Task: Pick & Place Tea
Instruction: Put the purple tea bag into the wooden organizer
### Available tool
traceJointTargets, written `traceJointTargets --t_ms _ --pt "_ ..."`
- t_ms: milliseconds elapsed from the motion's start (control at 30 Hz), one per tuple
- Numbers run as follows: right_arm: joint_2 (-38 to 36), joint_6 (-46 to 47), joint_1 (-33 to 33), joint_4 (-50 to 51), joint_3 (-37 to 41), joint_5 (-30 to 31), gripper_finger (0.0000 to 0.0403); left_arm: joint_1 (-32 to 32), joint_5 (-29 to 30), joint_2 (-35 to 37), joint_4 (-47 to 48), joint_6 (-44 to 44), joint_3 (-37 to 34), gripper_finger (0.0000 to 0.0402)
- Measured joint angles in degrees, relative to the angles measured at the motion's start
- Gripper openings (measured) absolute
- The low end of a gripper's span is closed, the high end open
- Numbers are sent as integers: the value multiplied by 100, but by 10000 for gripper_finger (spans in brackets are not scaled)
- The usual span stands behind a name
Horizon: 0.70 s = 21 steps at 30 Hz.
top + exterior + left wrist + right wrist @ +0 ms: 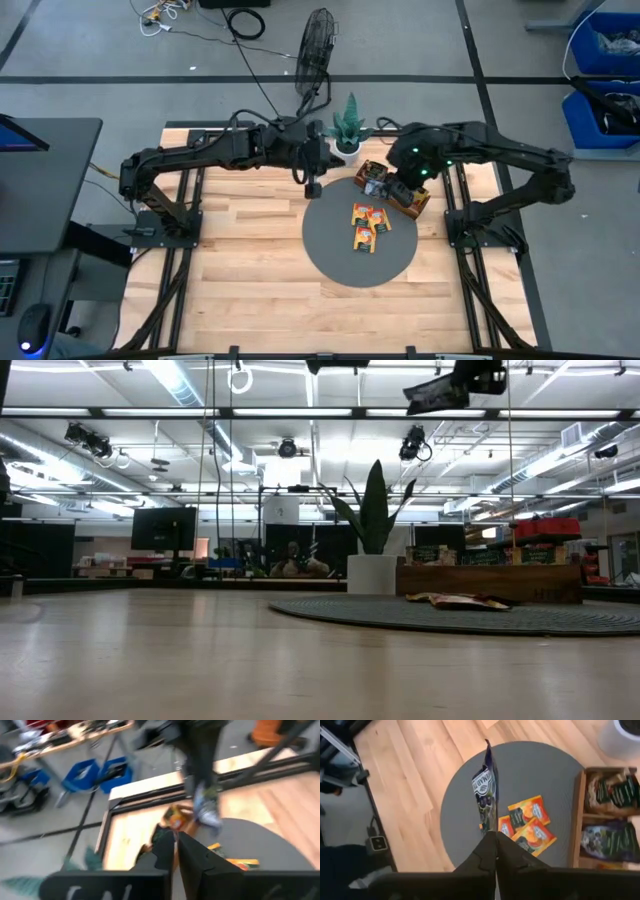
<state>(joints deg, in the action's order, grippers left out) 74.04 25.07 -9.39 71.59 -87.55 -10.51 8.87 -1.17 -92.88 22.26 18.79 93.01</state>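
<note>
1. Wooden table top [250, 270] under both arms; a round dark grey mat [340, 262] lies on it and serves as the landmark.
2. Beyond the mat's far edge: a white pot with a spiky green plant [348, 128]. A standing fan [317, 45] is on the floor past the table.
3. Long brown compartment tray [392, 190] sits on the mat's far right part, with dark sachets standing in its compartments [609, 839].
4. Three orange-yellow tea sachets [367, 222] lie flat near the mat's centre, bunched and overlapping; the right wrist view shows them overlapping too.
5. Right gripper [495, 840] hangs over the mat, above the tray end. Fingers pressed together on the upper edge of a dark blue tea sachet [486, 787], which hangs down and out from the fingertips, clear of the mat.
6. Left gripper [312, 187] hovers at the mat's far left edge, off the surface. Its fingers [165, 851] stand nearly together with a thin slit between; nothing seen held in them.
7. Low view: mat edge, tray and plant pot on the right; one orange sachet [458, 600] shows lying on the mat in front of the tray. Neither gripper reaches table level in that view.
8. Blue bins [605, 75] stand on the floor beyond the table's right side.
</note>
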Motion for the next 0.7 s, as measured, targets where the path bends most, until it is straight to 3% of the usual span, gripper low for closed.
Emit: traceJointTargets --t_ms 167,433,700 --pt "472 -461 0 -24 -292 44 0 -12 -442 -66 -24 79 9 87" --pt "802 -876 0 -376 -634 62 0 -11 -627 -355 -88 -642 9 201" --pt "857 -961 0 -559 -658 62 0 -9 -785 -549 -191 -925 4 221"
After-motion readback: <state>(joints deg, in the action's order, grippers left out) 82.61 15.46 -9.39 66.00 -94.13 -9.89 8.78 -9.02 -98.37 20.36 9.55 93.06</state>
